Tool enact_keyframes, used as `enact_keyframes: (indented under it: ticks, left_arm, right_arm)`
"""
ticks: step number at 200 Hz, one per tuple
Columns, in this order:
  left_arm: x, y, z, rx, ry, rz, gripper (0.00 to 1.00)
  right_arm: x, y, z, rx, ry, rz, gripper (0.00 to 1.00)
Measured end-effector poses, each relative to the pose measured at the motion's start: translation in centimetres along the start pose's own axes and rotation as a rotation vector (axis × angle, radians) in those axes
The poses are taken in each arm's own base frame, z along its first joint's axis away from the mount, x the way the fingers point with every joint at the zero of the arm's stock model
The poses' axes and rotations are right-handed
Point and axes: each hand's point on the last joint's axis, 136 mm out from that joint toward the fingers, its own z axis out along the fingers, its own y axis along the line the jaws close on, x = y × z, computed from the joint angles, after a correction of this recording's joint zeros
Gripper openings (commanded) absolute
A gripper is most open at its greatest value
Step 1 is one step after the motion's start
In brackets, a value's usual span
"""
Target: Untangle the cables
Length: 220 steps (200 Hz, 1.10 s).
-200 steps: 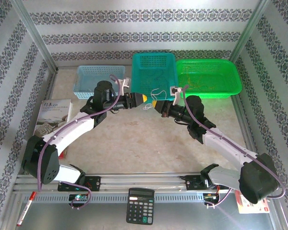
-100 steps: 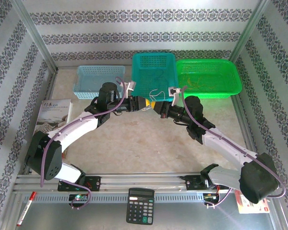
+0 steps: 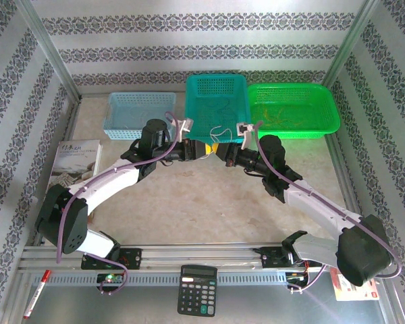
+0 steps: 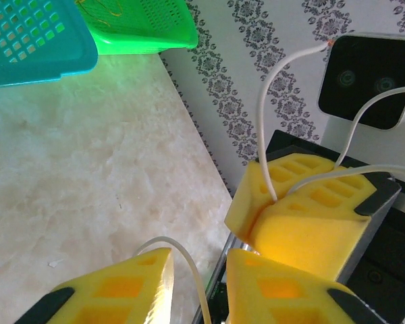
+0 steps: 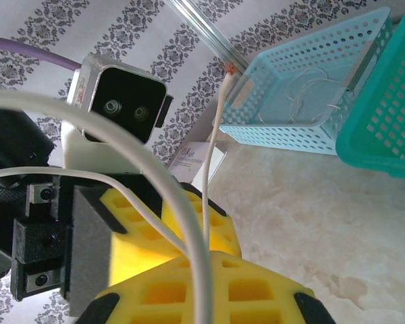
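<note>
The two hands meet just in front of the teal basket (image 3: 216, 94), above the worktop (image 3: 202, 196), with their yellow tips almost touching each other. The cables (image 4: 258, 128) are there between them: thin white wires that rise in loops from the right hand (image 4: 263, 214) toward the front wall of the teal basket.

The right hand is pressed together on these wires; in the left wrist view its two foam pads lie flat on each other and the wires come out from the seam. The left hand (image 4: 199, 283) has its pads apart, with a narrow gap, and one white wire runs down through this gap. It is hard to say if a pad touches the wire already, but the wire is not clamped.

To judge the progress: the light blue basket (image 5: 304, 115), on the left of the teal basket, holds a few thin pale wires, and the green basket (image 3: 293, 86), on the right of it, shows thin yellowish ones. So it seems that a part of the sorting is done. The white wires in front of the teal basket are not yet separated; they cross each other near the right hand. What is left, probably, is that the left hand takes one wire, the two hands draw apart to free it, and each wire goes to its place
</note>
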Motion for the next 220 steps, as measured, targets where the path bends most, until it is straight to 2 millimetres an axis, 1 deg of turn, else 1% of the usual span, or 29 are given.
enact_keyframes:
  ticks: [22,45,69,89,102,118,125,133,158,178,189,196,206,220]
  left_arm:
    - [0.1,0.2,0.0,-0.006,-0.001,-0.002,0.12]
    - [-0.1,0.6,0.1,-0.030,-0.020,-0.007,0.00]
    - [-0.9,1.0,-0.4,-0.070,-0.068,0.004,0.00]
    - [-2.3,0.7,-1.8,-0.101,-0.133,0.020,0.00]
    - [-3.8,0.3,-3.5,-0.121,-0.195,0.035,0.00]
    - [-6.0,-0.3,-6.2,-0.144,-0.288,0.056,0.00]
    - [-6.6,-0.6,-7.0,-0.147,-0.310,0.061,0.00]
    - [-6.9,-1.2,-7.6,-0.145,-0.323,0.067,0.00]
    - [-7.4,-2.6,-8.3,-0.133,-0.334,0.080,0.00]
    - [-8.7,-4.5,-8.8,-0.105,-0.359,0.105,0.00]
    - [-10.4,-6.3,-9.8,-0.078,-0.406,0.136,0.00]
    - [-11.7,-7.8,-10.6,-0.055,-0.444,0.163,0.00]
    - [-13.3,-10.1,-11.7,-0.016,-0.491,0.202,0.00]
    - [-14.4,-12.7,-12.8,0.036,-0.527,0.251,0.00]
  right_arm:
    - [0.0,0.0,0.0,0.000,0.000,0.000,0.00]
    - [0.0,0.0,0.0,0.001,0.000,-0.003,0.00]
    - [0.3,-0.4,-0.2,0.009,-0.001,0.000,0.00]
    - [1.0,-1.5,-0.9,0.037,-0.005,0.012,0.00]
    - [1.4,-2.9,-1.6,0.072,-0.015,0.026,0.00]
    - [2.1,-5.1,-2.6,0.129,-0.029,0.050,0.00]
    - [2.4,-5.7,-2.9,0.141,-0.035,0.057,0.00]
    - [2.3,-5.8,-3.0,0.137,-0.045,0.054,0.00]
    - [1.8,-5.0,-3.1,0.096,-0.075,0.024,0.00]
    - [2.0,-4.9,-3.0,0.083,-0.077,0.021,0.22]
    - [2.8,-5.8,-3.1,0.107,-0.057,0.037,0.36]
    - [3.5,-6.5,-3.1,0.128,-0.039,0.056,0.42]
    - [4.5,-7.4,-3.1,0.155,-0.012,0.078,0.48]
    - [5.4,-8.1,-3.3,0.178,0.016,0.097,0.51]
